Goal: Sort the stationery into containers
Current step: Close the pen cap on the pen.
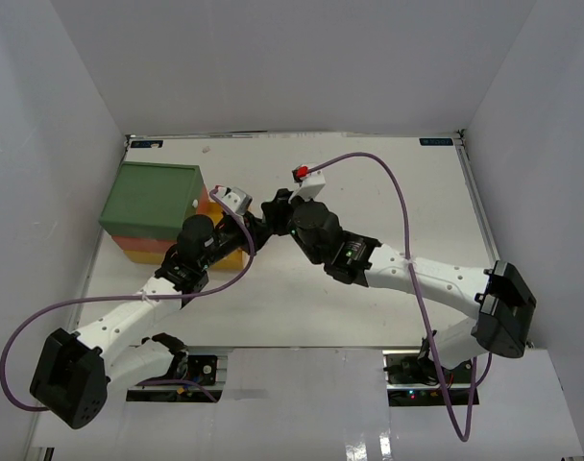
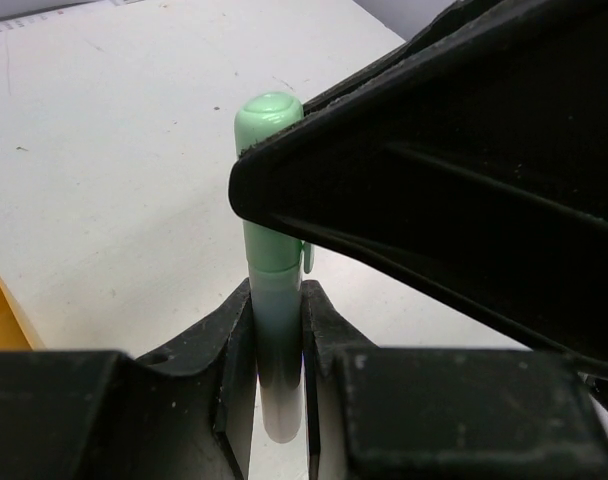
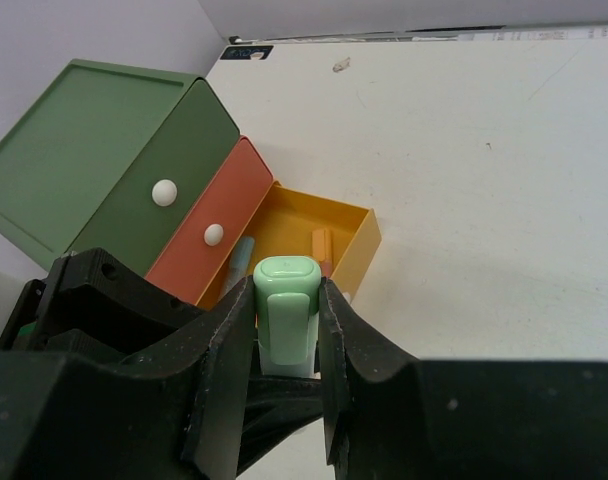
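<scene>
A pale green highlighter is held between both grippers above the table. My left gripper is shut on its whitish barrel. My right gripper is shut on its green cap. In the top view the two grippers meet just right of the containers. The containers are a stack with a dark green bin on top, a red drawer under it, and a yellow drawer pulled open. In the yellow drawer lie a blue pen and an orange marker.
The stack stands at the table's left side, near the left wall. White walls close in the table on three sides. A purple cable loops over the right half of the table.
</scene>
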